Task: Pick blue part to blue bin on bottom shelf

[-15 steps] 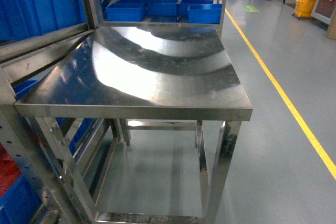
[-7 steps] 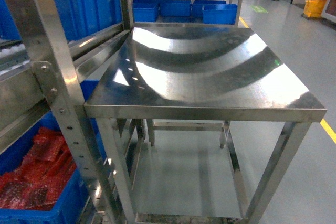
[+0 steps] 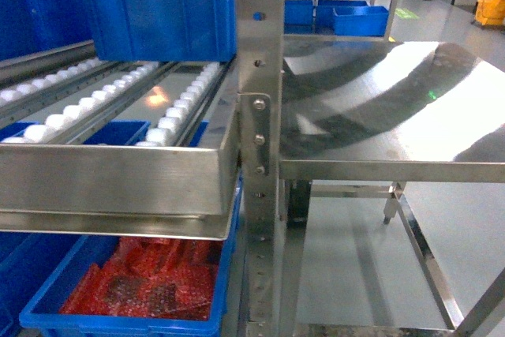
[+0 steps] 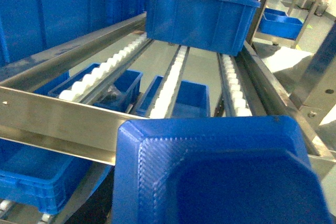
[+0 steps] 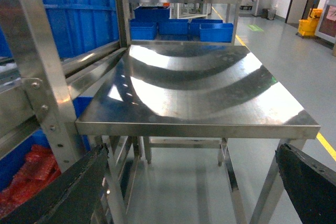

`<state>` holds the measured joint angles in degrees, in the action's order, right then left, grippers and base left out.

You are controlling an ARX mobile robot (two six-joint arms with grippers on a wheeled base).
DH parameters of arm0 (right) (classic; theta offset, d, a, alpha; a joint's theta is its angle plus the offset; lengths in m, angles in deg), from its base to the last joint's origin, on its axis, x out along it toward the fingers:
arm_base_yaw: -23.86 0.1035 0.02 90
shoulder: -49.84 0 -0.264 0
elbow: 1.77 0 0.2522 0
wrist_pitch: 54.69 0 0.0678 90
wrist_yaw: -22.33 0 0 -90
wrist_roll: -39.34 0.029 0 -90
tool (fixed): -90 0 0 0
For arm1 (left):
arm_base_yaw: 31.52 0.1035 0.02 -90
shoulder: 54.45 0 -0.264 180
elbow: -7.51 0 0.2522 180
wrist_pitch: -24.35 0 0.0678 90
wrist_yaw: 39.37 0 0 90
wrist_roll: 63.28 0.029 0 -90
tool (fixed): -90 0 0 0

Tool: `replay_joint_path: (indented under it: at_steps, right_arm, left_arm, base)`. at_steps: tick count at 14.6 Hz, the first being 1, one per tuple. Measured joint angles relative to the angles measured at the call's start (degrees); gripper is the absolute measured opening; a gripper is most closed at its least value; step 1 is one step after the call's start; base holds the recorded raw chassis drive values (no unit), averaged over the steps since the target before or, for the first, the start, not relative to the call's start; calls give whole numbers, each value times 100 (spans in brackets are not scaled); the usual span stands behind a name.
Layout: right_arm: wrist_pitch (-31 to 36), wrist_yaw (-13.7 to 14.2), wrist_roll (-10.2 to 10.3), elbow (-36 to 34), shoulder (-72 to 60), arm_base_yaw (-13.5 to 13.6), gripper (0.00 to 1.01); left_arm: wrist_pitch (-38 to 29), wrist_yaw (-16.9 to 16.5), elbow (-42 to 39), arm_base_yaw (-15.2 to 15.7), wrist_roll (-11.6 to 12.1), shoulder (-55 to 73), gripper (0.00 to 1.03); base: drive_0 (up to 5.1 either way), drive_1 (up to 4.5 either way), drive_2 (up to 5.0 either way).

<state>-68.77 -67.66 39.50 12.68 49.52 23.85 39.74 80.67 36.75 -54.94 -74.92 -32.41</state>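
surface [image 5: 199,87]: bare reflective steel beside rack | floor [image 5: 283,40]: grey, yellow line | right pincer [image 5: 189,192]: fingers apart | left pincer: cannot tell, blue part [image 4: 215,177] fills view

blue part [image 4: 215,177], smooth | white rollers [image 3: 185,104] | bin contents [image 3: 150,278] red, perhaps bagged

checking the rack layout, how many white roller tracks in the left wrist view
3 white roller tracks: one left, one middle, one right. The blue crate resting on them and the blue part up close may hide more.
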Motion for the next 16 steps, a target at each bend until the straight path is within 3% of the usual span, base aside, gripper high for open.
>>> replay_joint_path:
  at_steps: [16]
  right_arm:
    - [13,0,0,-2,0,0,98]
  left_arm:
    - [-17,-4,0,0,0,-2,43]
  base:
    - [-496,245,245]
